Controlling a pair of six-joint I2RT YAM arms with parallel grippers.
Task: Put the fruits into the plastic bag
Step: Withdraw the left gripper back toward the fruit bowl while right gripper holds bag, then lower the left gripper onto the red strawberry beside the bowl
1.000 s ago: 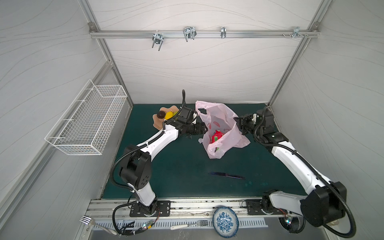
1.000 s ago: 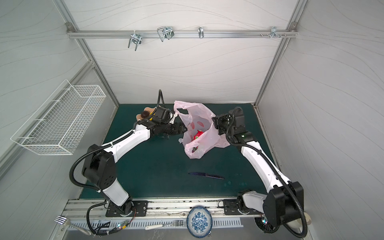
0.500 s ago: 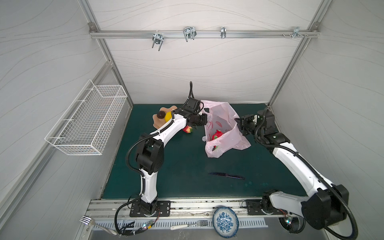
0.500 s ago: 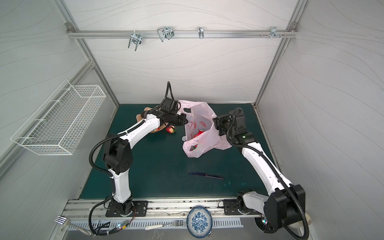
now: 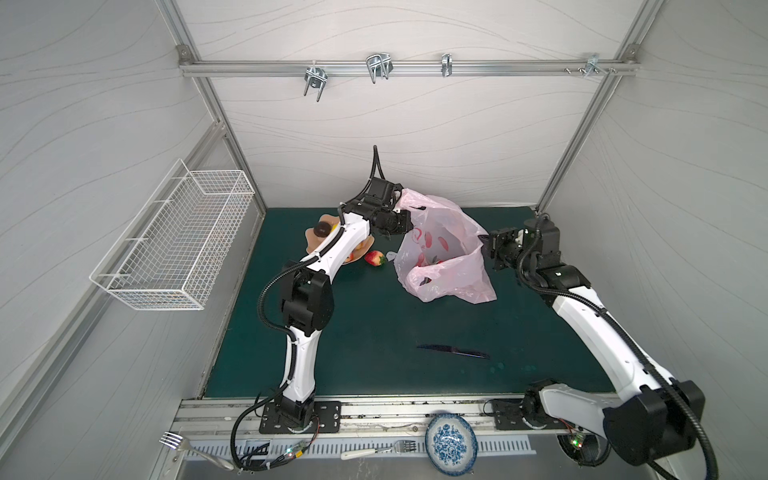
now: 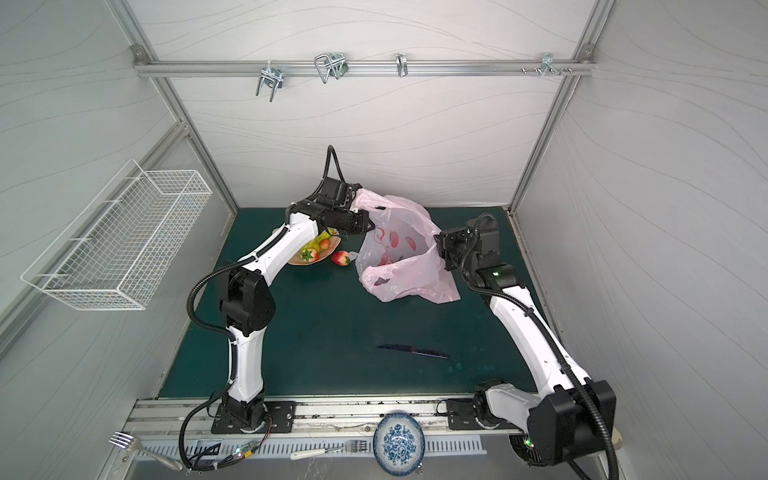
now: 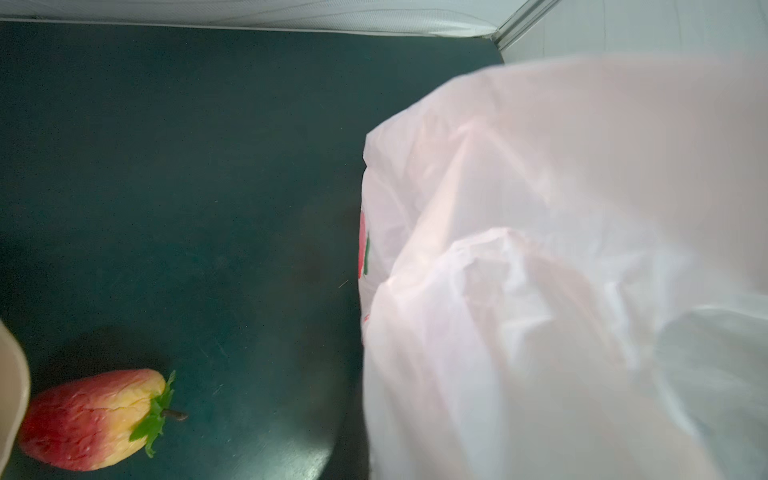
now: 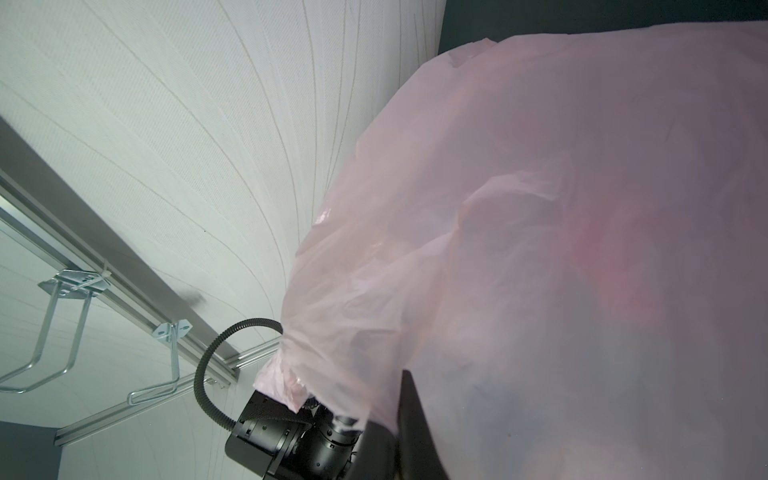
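Strawberry (image 5: 375, 258) lies on tabletop (image 5: 374, 324) between bowl (image 6: 299, 262), holding other fruits (image 6: 311, 252), and plastic bag (image 5: 449, 274); right fingers (image 5: 486, 245) clench bag rim; left fingers (image 6: 365, 224) at opposite rim, grip state cannot be told

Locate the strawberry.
In both top views the strawberry lies on the mat toward the back, between the peach bowl on its left and the plastic bag on its right.

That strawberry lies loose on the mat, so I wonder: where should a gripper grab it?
Grip the strawberry across its wide red middle, coming straight down from above: it lies on its side on the mat, leafy tip towards the plastic bag.
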